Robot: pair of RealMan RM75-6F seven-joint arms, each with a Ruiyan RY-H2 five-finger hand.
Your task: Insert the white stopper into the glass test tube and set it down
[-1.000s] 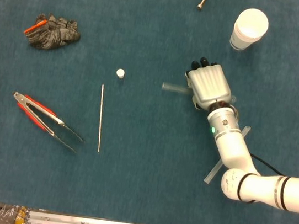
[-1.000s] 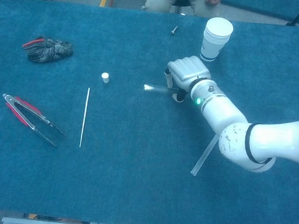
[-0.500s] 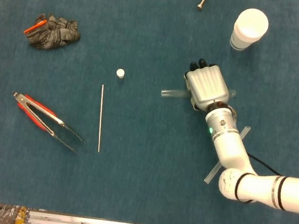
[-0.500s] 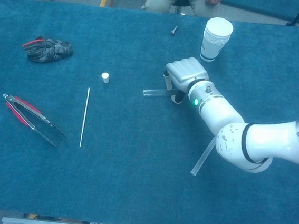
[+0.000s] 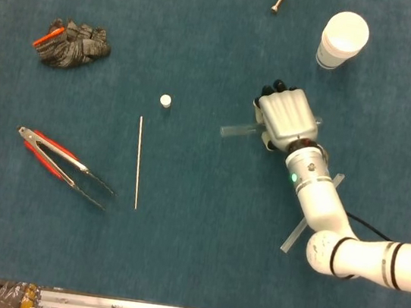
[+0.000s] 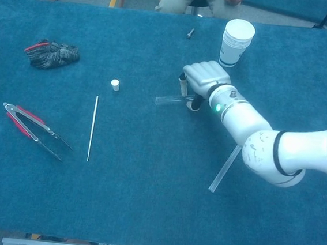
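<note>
Right hand, fingers wrapped round one glass test tube, whose free end juts out to the hand's left, seemingly lifted slightly off the cloth, though the view is poor; one white stopper stands well apart, further left of the hand. Risk: the smooth tube may slip or roll in the hold, and the small stopper may tip or skid when reached for. Also counted: one thin rod, one pair of tongs, one glove, one paper cup stack, one bolt, one clear strip under the forearm.
</note>
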